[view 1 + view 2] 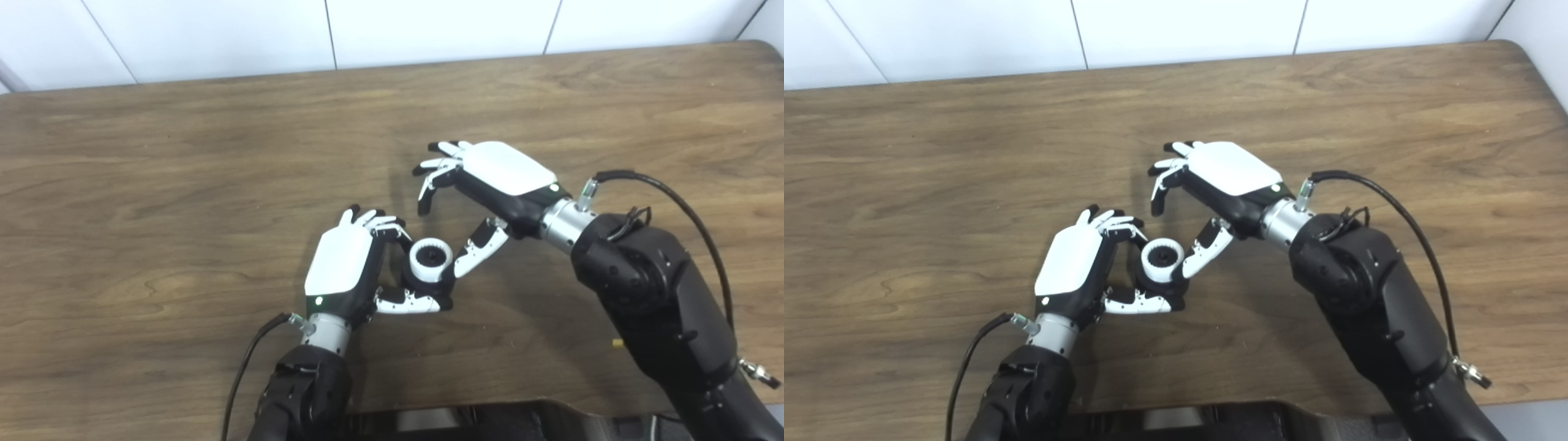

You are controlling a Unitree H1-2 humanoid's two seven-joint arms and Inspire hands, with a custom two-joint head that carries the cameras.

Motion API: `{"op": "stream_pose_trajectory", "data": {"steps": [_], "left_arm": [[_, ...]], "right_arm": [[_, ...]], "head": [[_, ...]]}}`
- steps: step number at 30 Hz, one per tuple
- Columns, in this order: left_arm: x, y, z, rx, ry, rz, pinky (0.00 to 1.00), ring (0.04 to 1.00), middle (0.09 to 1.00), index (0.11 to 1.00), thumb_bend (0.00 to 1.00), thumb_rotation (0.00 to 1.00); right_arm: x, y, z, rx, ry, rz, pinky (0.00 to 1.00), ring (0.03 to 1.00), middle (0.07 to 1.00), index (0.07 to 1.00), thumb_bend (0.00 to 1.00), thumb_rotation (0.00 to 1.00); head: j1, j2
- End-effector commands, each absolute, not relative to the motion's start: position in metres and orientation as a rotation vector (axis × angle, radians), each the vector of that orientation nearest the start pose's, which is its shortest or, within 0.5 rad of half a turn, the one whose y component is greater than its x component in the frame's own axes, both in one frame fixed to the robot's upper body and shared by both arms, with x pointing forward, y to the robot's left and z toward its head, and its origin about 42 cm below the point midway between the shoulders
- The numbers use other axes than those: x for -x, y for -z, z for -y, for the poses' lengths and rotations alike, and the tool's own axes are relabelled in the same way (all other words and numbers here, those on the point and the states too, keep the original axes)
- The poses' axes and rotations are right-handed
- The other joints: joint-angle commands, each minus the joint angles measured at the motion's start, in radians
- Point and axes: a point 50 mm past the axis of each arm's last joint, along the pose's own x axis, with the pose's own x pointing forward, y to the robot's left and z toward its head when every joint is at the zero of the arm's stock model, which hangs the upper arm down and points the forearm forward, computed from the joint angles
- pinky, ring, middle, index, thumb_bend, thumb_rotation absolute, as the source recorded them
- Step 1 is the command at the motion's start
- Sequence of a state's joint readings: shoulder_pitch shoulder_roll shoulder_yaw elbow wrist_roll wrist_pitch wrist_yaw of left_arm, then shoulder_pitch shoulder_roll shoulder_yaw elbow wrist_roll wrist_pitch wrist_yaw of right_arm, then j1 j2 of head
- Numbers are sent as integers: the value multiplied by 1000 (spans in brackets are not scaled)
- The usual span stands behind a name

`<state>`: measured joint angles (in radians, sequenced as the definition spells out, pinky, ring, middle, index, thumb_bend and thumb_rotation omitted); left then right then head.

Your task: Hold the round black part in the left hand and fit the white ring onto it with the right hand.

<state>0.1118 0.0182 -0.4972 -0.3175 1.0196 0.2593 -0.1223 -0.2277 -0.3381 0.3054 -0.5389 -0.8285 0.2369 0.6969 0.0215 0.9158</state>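
**Ring already seated on the black part; right hand stands off to the far right**

Nearest the camera among the working parts, the left hand point(343, 266) has its fingers and thumb wrapped around the round black part point(422, 285), holding it just above or on the table point(184, 184); contact with the wood cannot be told. Its thumb runs along the near side of the part and its fingers curl over the far-left side, so the part's open face and axis point upward, tilted a little toward the camera.

On top of that part sits the white ring point(430, 260), its dark bore visible through the centre. Ring and part look concentric, the ring's axis in line with the part's. Whether it is pressed fully home or only resting on the rim cannot be seen from here.

Outward from the ring, to its right and farther from the camera, is the right hand point(490, 177). It holds nothing: its fingers are spread and curved downward over bare wood beyond the ring, while its thumb point(481, 245) reaches down-left and ends just beside the ring's right edge, possibly touching it.

My judgement: the fitting is essentially made. Any last seating push would have to come straight down the upward axis, and the right hand's thumb is the nearest free digit for it.
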Motion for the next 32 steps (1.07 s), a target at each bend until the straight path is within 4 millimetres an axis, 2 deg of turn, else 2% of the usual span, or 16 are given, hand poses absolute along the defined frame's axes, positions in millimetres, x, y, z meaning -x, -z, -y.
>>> {"op": "stream_pose_trajectory", "data": {"steps": [1, 12, 24, 25, 26, 28, 32], "left_arm": [[-221, -142, -98, -958, 325, 137, 1000, 885, 776, 483, 524, 51], [-222, -140, -105, -965, 335, 120, 1000, 890, 777, 486, 524, 57], [-225, -140, -108, -1014, 372, 60, 1000, 911, 819, 498, 522, 74], [-226, -140, -108, -1018, 374, 54, 1000, 915, 828, 608, 725, 141], [-226, -140, -108, -1021, 376, 50, 1000, 915, 833, 650, 797, 168], [-226, -139, -108, -1030, 382, 43, 1000, 918, 844, 705, 863, 200], [-227, -139, -109, -1059, 392, 40, 1000, 920, 871, 787, 904, 247]], "right_arm": [[-292, -272, 193, 1244, -523, 317, 1000, 995, 875, 605, 1000, 311], [-295, -288, 218, 1257, -444, 286, 1000, 974, 885, 618, 1000, 324], [-297, -295, 233, 1221, -398, 273, 1000, 979, 885, 634, 1000, 293], [-297, -295, 233, 1219, -397, 274, 1000, 980, 883, 632, 1000, 288], [-297, -294, 233, 1218, -397, 274, 1000, 981, 883, 632, 1000, 289], [-298, -294, 234, 1218, -396, 272, 1000, 980, 883, 632, 1000, 295], [-298, -294, 235, 1209, -392, 264, 1000, 980, 884, 630, 1000, 308]], "head": [[-1, 0], [-10, -9], [-13, -15], [-13, -15], [-13, -15], [-15, -17], [-17, -20]]}}
